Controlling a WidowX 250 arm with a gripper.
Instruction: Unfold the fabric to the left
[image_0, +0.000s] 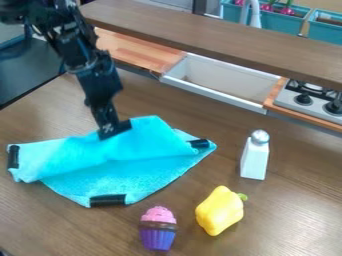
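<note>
The gripper (112, 129) is at the upper left part of the blue fabric (140, 175), shut on it at a corner. Around the grip the cloth bunches into a raised fold, which overlaps a flatter layer beneath. Black patches mark the fabric's left end, its right end and its front corner. What lies under the fold is hidden.
A yellow pepper (220, 210) and a pink and purple cupcake (158, 228) stand in front of the fabric. To its right is a white shaker (255, 155). Behind are a sink (220, 82), a stove (310, 102) and a raised brown shelf (220, 37).
</note>
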